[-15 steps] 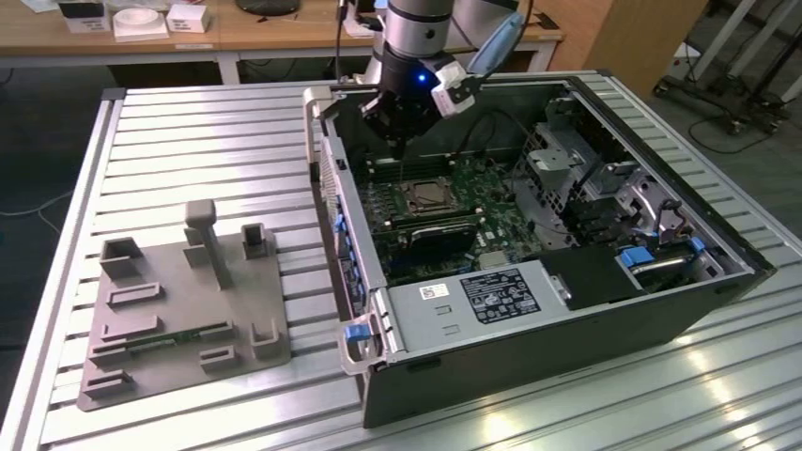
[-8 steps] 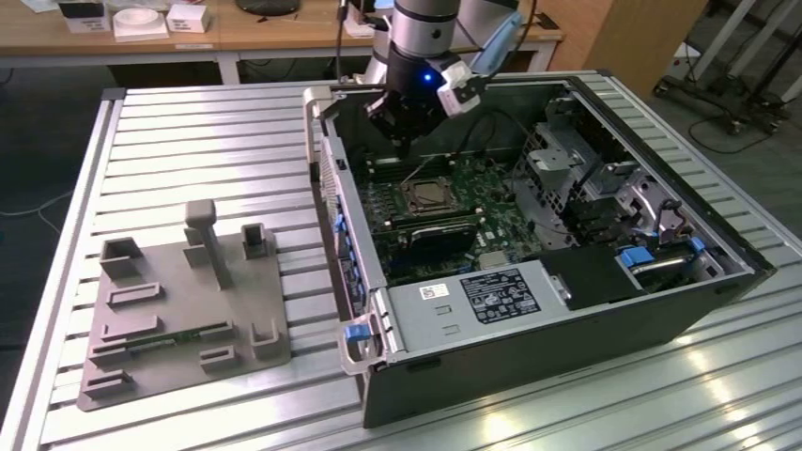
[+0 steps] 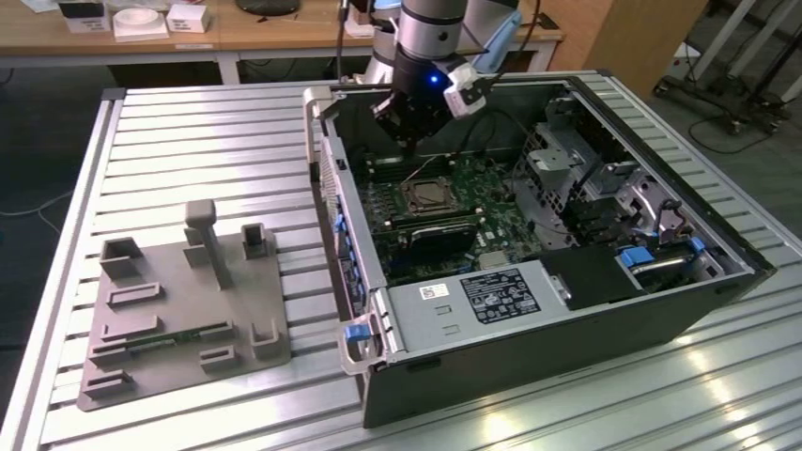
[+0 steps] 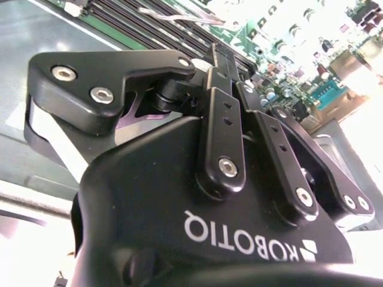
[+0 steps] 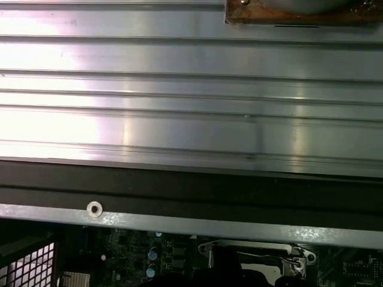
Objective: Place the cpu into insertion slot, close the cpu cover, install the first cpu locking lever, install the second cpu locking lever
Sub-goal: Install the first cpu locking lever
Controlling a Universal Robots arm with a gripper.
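An open computer case point(image 3: 539, 282) lies on its side on a ribbed metal tabletop point(image 3: 201, 141), with the green circuit board point(image 3: 483, 202) facing up inside it. The arm point(image 3: 433, 38) reaches down into the far end of the case, and the tool point(image 3: 410, 141) hangs just above the board, close to the case wall on the exterior view's left. The tool is clenched, though this is hard to see: in the exterior view its tip is dark against the board, and in the second wrist view the black linkage of the tool point(image 4: 224, 107) is seen from behind. Just in front of the tool, toward the near end of the case, sits the insertion slot point(image 3: 431, 194), a small square socket with a silvery rim. A dull grey square, the cpu point(image 3: 433, 195), appears to lie inside it, with the cpu cover point(image 3: 416, 184) seemingly flat around it, though the detail is too small to be sure. Long black memory slots point(image 3: 433, 225) run beside the socket on its near side. A grey box with a white label point(image 3: 483, 296) fills the near end of the case. On the tabletop to the exterior view's left stands a grey fixture block point(image 3: 182, 310), well apart from the case. In the first wrist view, the ribbed tabletop point(image 5: 179, 89) and the case edge point(image 5: 179, 224) show.
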